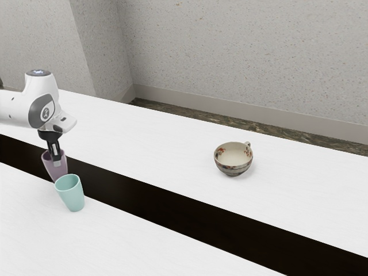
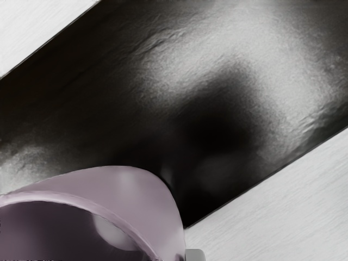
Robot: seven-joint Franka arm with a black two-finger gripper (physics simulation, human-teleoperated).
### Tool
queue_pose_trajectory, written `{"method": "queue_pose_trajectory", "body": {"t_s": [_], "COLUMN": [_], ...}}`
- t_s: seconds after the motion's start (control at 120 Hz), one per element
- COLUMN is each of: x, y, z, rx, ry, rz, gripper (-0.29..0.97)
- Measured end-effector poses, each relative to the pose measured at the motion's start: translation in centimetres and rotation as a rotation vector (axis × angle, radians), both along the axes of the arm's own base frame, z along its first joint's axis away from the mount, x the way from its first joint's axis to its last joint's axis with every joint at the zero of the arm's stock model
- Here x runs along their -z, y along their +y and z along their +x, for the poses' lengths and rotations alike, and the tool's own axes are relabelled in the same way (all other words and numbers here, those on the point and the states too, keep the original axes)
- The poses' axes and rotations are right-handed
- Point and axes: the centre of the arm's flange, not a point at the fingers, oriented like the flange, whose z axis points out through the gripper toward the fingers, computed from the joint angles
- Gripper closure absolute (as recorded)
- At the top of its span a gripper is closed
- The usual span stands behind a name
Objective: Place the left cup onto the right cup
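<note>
**Purple cup in the jaws, over the dark strip**

The gripper (image 1: 56,154) stands with its jaws narrow, pinching the rim wall of the purple cup (image 1: 50,167), which hangs just under them above the dark strip (image 1: 190,213). The teal cup (image 1: 71,194) stands upright just below and beside the jaws, close to the purple one. The patterned cup (image 1: 233,159) sits well apart, toward the exterior view's right.

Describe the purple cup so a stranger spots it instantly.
Follow the dark strip between the white tabletops to the exterior view's left. Two cups are there; the purple cup is the one right under the end effector, not the teal cup.
</note>
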Motion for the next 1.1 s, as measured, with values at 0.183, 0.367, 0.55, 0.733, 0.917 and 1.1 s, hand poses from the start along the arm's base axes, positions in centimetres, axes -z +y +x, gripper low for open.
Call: {"method": "queue_pose_trajectory", "body": {"t_s": [0.183,0.367,0.55,0.733,0.917,1.1], "x": [-0.4,-4.0,-10.8,-15.1,-17.1,-17.1], "y": [-0.1,-1.7,-7.0,-11.6,-14.2,-12.4], "z": [0.2,0.6,1.0,0.6,-0.9,-2.5], "rx": [0.003,0.027,0.106,0.16,0.175,0.109], "ry": [-0.032,-0.085,-0.163,-0.179,-0.16,-0.122], "rz": [0.005,0.02,0.043,0.041,0.023,0.012], "gripper": [0.77,0.78,0.78,0.79,0.79,0.79]}}
